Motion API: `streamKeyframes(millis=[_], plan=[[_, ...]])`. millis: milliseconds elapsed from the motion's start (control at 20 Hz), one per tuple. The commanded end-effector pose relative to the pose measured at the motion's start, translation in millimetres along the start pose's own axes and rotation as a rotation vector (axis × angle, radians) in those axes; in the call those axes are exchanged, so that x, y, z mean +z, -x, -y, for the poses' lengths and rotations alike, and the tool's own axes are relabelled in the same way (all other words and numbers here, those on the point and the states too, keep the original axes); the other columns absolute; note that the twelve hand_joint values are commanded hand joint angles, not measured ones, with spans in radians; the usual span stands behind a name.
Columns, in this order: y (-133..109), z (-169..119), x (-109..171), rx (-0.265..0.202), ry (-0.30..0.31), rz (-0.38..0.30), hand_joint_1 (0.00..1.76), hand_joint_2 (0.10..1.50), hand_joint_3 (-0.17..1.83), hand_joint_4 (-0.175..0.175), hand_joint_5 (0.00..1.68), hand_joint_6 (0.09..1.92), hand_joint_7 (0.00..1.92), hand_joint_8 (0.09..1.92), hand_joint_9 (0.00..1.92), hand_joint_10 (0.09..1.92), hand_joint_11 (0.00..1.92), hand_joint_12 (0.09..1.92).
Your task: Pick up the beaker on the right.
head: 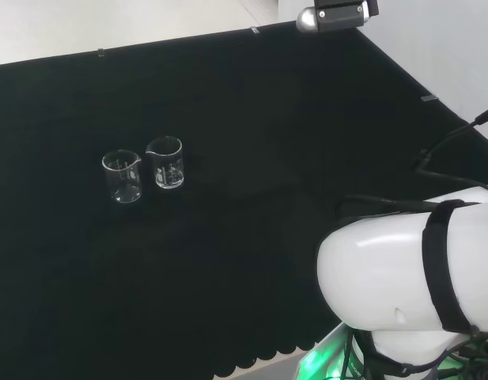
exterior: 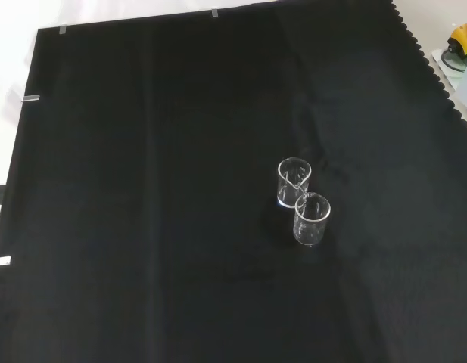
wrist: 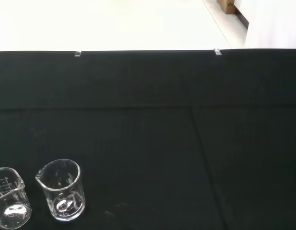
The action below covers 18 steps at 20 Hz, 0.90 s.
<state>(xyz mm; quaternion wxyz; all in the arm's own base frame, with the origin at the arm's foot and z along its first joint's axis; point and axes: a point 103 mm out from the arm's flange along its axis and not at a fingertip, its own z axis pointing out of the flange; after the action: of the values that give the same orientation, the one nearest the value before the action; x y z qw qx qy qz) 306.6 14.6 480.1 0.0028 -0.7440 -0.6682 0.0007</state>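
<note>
Two small clear glass beakers stand upright on the black cloth [head: 251, 261], close together with only a thin gap in the head view. Going left to right there, the left beaker [head: 122, 176] comes first, a little nearer the camera, then the right beaker [head: 165, 163] just beside it and slightly farther back. Both sit in the left part of the bench, well in from the far edge and the left edge, and both look empty as far as I can make out.

From the front view the pair lines up differently: the right beaker [exterior: 294, 182] is the higher one and the left beaker [exterior: 312, 219] sits lower and a touch to the right, the rims looking like they touch or nearly touch. They're a bit right of the cloth's middle, well away from the scalloped right edge.

The wrist view catches both low in its picture, the left beaker [wrist: 10, 197] partly cut off and the right beaker [wrist: 61, 189] with its spout showing, far from the cloth's far edge.

The arm's big white link [head: 410, 277] bulks near the cloth's near right corner in the head view. Can't tell what the hand's fingers are doing.
</note>
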Motion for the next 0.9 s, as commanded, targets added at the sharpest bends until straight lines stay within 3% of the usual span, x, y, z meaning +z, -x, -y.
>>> streamKeyframes(millis=[50, 450, 500, 900], plan=[[-2.0, -2.9, 6.9, 0.026, -0.017, -0.014, 0.09, 1.09, 0.76, -0.016, 0.21, 0.09, 0.11, 0.48, 0.13, 0.6, 0.0, 0.91], [-7.1, -17.3, 38.3, 0.044, -0.041, -0.029, 0.11, 1.08, 0.76, -0.016, 0.22, 0.09, 0.12, 0.48, 0.14, 0.6, 0.0, 0.9], [-1.2, -18.8, 36.6, 0.028, -0.048, -0.029, 0.11, 1.08, 0.76, -0.017, 0.22, 0.09, 0.12, 0.48, 0.14, 0.6, 0.0, 0.9], [-44.7, -28.4, 67.3, 0.054, -0.085, -0.039, 0.11, 1.08, 0.76, -0.017, 0.22, 0.09, 0.13, 0.48, 0.14, 0.6, 0.0, 0.9]])
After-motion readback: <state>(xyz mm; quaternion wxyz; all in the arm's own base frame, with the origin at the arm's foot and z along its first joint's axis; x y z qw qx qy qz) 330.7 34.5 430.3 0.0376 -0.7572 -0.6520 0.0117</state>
